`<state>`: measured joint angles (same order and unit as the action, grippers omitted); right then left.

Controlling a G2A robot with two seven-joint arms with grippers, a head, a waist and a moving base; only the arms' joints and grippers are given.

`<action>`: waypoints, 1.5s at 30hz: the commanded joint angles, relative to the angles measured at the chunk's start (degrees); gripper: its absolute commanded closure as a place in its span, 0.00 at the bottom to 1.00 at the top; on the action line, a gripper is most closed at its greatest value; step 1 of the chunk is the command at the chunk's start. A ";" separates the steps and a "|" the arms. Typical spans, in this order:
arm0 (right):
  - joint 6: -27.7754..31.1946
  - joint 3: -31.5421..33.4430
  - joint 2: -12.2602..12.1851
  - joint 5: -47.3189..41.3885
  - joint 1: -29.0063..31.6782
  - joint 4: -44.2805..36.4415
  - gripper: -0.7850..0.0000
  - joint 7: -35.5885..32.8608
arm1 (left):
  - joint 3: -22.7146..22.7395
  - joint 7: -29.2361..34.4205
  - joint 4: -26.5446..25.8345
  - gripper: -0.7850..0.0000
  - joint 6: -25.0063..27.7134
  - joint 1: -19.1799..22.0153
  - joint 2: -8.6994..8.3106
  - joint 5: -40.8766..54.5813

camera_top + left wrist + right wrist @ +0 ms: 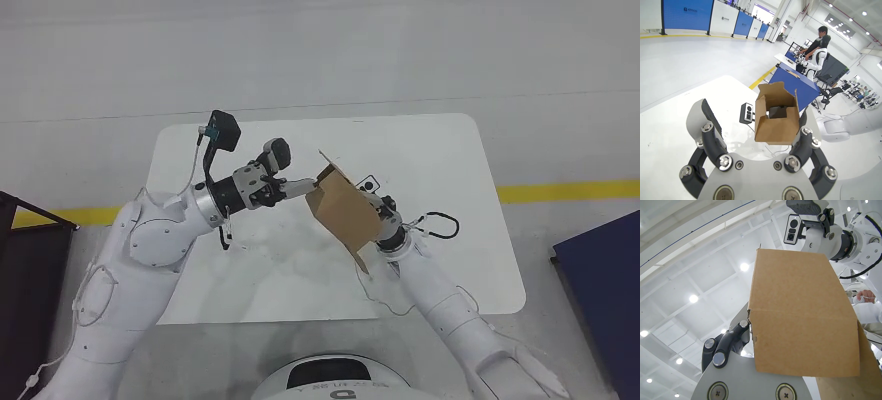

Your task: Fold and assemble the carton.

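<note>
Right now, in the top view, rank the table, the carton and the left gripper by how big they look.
1. table, by far largest.
2. carton.
3. left gripper, slightly smaller than the carton; both are up off the table, nearer the camera, so this gap is unsure.

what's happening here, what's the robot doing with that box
The right gripper holds a brown cardboard carton in the air above the white table. The left gripper is wide open at the carton's open end, one finger by its edge. The end flaps are not yet folded shut, so assembly isn't finished.
</note>
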<state>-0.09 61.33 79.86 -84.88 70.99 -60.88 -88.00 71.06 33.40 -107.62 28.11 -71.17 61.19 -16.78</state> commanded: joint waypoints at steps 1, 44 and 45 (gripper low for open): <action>0.02 -0.06 0.03 0.04 -0.04 0.05 1.00 0.00 | 0.36 0.03 -0.86 0.00 0.11 -0.17 -0.07 0.27; -0.19 0.38 0.03 0.21 -0.02 0.22 1.00 0.00 | -5.42 -0.09 1.01 0.24 -1.34 2.06 0.68 -4.44; -0.24 0.39 0.03 0.20 -0.02 0.19 1.00 0.00 | -4.75 -0.18 0.90 0.18 -1.19 1.90 0.59 -4.18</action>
<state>-0.29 61.70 79.89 -84.67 70.96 -60.65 -88.00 65.59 33.33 -106.63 26.78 -69.10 61.88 -21.20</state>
